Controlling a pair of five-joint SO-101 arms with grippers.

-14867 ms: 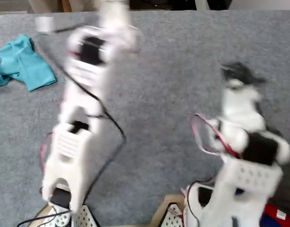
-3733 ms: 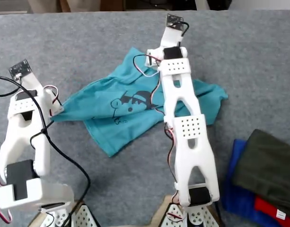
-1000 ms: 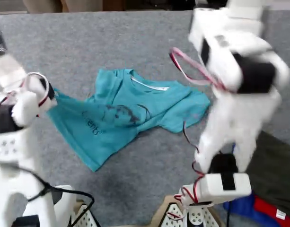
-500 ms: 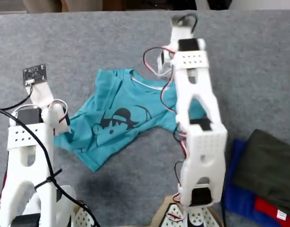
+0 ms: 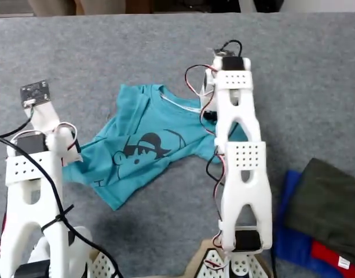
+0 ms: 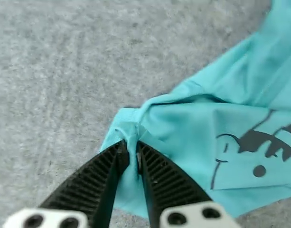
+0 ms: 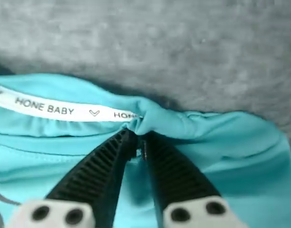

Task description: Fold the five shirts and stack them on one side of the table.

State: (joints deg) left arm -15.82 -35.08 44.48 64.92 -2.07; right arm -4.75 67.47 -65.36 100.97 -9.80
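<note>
Left gripper point(image 6: 131, 151): squeezing shut on a corner of the teal shirt point(image 5: 143, 153).
Right gripper point(image 7: 138, 138): squeezing shut on its collar.
Teal shirt: lying crumpled on the table point(image 5: 108, 58), between both arms.
Doing it well: probably pulling gently apart, laying it flat before folding.
Count: one teal shirt; three folded shirts point(image 5: 325, 211) sitting at the right; two arms.

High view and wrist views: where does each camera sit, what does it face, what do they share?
High view: fixed above the table, looking down; left arm, right arm, teal shirt, folded stack.
Left wrist view: on that wrist, looking along the left gripper, shut on the shirt's edge.
Right wrist view: on that wrist, looking along the right gripper, shut on the collar.
Shared: the teal shirt on the grey table.
</note>
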